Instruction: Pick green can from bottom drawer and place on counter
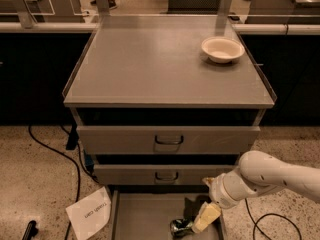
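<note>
So the gripper [204, 219] was down in the pulled-out bottom drawer [142, 215], over on the right side, just beside the green can [180, 227], maybe touching it. Honestly couldn't tell whether it was open or closed. The can sat on the drawer floor, low in the view. Up on the counter [150, 64], a white bowl [222, 49] sat near the back right corner.
</note>
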### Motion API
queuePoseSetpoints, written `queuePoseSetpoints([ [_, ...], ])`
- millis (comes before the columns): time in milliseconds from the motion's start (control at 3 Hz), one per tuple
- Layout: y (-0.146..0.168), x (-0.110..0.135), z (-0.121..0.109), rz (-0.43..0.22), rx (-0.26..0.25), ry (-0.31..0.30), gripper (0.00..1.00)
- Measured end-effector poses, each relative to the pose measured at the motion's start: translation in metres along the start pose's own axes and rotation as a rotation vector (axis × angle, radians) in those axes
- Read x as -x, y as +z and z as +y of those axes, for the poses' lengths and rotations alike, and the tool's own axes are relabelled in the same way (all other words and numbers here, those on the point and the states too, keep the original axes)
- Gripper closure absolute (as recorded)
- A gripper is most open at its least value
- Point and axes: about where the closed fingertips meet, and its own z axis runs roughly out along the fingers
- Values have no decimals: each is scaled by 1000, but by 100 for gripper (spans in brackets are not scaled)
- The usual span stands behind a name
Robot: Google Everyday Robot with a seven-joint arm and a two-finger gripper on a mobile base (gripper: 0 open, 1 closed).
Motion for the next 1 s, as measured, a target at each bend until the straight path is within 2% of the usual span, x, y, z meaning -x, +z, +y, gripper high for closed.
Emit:
queuePoseSetpoints([
  [333,6,-3,2,0,12,6,0],
  [667,5,-3,3,-2,-31,7,0],
  [1000,3,-2,6,-7,-127,9,0],
])
